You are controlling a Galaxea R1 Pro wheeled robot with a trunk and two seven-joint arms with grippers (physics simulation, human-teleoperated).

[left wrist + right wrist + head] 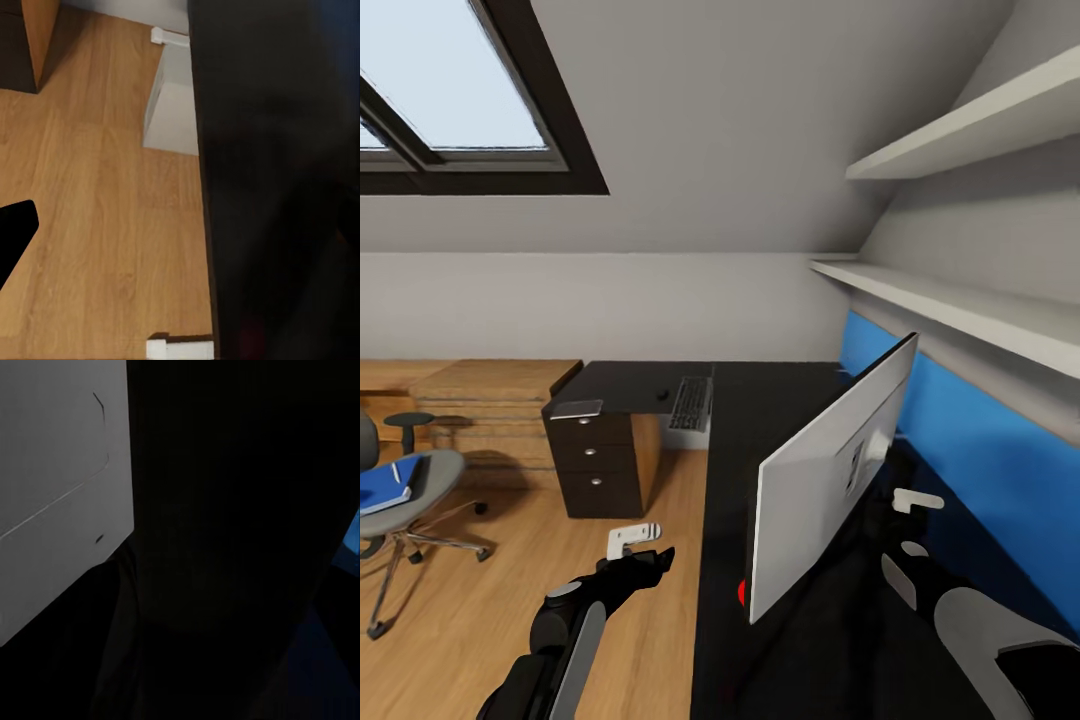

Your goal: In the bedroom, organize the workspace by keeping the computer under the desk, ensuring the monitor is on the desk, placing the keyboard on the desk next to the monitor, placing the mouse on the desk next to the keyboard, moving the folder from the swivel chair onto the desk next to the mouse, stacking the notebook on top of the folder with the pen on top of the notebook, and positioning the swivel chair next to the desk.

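Desk (pixel 760 400): the big black L-shaped top runs along the blue back panel (pixel 980 440); most of its near stretch is bare, so there is room for what must still come.
Swivel chair (pixel 420 480): well apart from the desk, out on the wood floor (pixel 490 610) at the left. I judge it not yet positioned.
Monitor (pixel 830 470): stands on the desk with its white back toward us, turned edge-on to the wall. That part looks done, though the facing seems odd.
Computer (pixel 174 105): the left wrist view shows a pale boxy shape under the desk edge, likely the tower, so that seems fine.
Keyboard (pixel 691 403): on the far wing of the desk, well apart from the monitor; I would say it needs bringing closer.
Folder (pixel 390 487): bright blue, lying on the chair seat, not yet moved. Something dark and a thin white thing lie on it, perhaps notebook and pen; too small to be sure.
Mouse (pixel 663 394): small dark lump just beside the keyboard.
Left gripper (pixel 632 538): hangs over the floor beside the desk edge, holding nothing; how wide it stands I cannot tell.
Right gripper (pixel 916 501): over the desk behind the monitor, near the blue panel, fingers seemingly bare; its opening I cannot tell.
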